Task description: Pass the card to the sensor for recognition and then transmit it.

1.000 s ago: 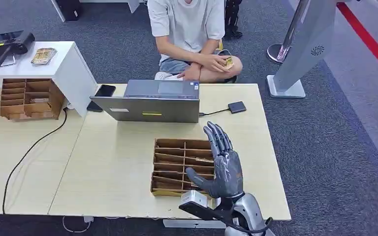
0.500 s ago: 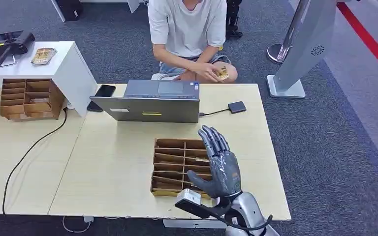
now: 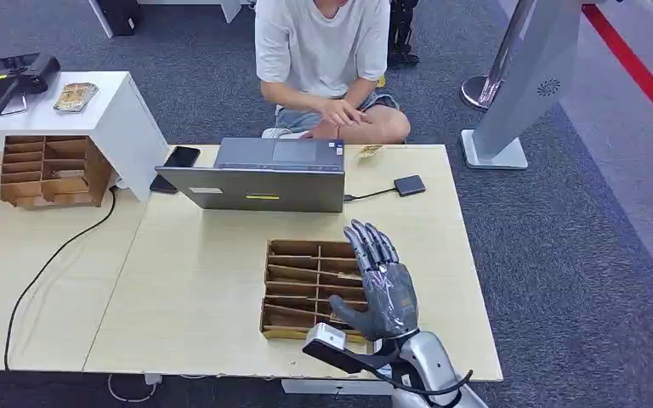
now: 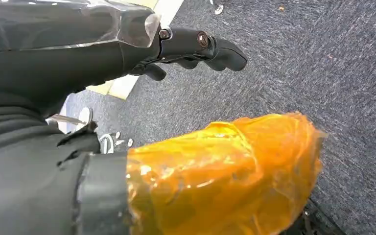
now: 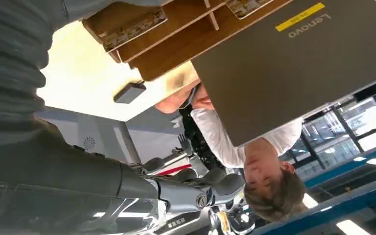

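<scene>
Head view: the right robot hand (image 3: 381,289) hovers with fingers spread, holding nothing, over the wooden card rack (image 3: 306,285) on the tabletop (image 3: 195,289). A card (image 3: 369,150) lies at the far edge beside the laptop (image 3: 264,177), the sensor (image 3: 409,185) nearby.

Left wrist view: the left robot hand (image 4: 196,49) hangs over carpet, fingers loosely apart, empty.

Right wrist view: rack, laptop and a person (image 5: 245,147) beyond.

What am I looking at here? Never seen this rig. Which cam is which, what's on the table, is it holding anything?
A humanoid robot with two arms and many-fingered hands. The head view looks down at a table: its right hand hovers open and empty above a wooden card rack. Behind that are a laptop, a small black sensor on a cable, a card at the far edge, and a seated person. The wrist views sit behind each hand and are rotated. The left hand hangs over carpet, apparently empty.
</scene>
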